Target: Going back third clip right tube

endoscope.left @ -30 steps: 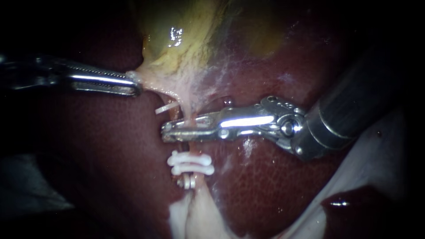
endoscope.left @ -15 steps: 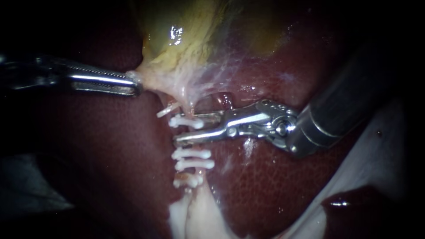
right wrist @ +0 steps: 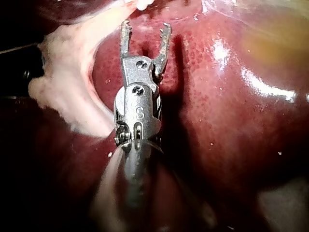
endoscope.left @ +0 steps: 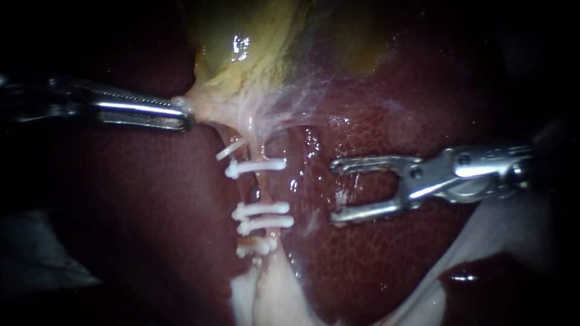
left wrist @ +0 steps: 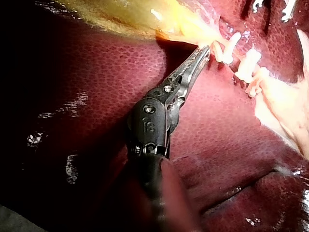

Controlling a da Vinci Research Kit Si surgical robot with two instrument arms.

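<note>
The right instrument (endoscope.left: 336, 190) holds its jaws wide apart and empty over the liver (endoscope.left: 374, 265), clear of the tube (endoscope.left: 258, 192). The upper clip (endoscope.left: 257, 166) sits crosswise on the tube, just ahead of those jaws. The left instrument (endoscope.left: 181, 116) clamps gallbladder (endoscope.left: 241, 72) tissue.

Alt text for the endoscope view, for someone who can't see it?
The right instrument, jaws open and empty, hovers over the liver beside a pale tube carrying several white clips. The left instrument has its jaws shut on the gallbladder edge, above the clips.
</note>
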